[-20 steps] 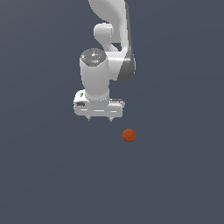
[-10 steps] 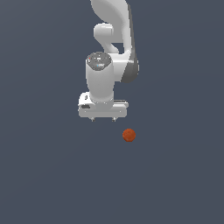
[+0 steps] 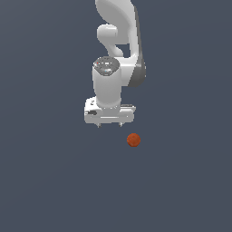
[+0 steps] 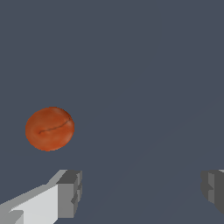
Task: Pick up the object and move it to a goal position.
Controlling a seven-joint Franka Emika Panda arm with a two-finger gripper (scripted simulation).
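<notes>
The object [image 3: 133, 140] is a small reddish-orange, roundish ball lying on the flat grey ground. In the exterior view it sits just past the white gripper [image 3: 110, 125], toward that view's right and a little nearer the camera. The gripper points down and is open, its two short fingertips wide apart with nothing between them. The wrist view shows the object [image 4: 49, 128] off to one side, outside the gap between the grey fingers [image 4: 70, 192]. No goal marker shows.
Plain dark grey ground [image 3: 181, 190] spreads around the ball on every side. The white arm [image 3: 118, 41] rises behind the gripper toward the exterior view's top.
The gripper has shifted toward the exterior view's right and slightly down, closer to the ball. The ball has not moved.
</notes>
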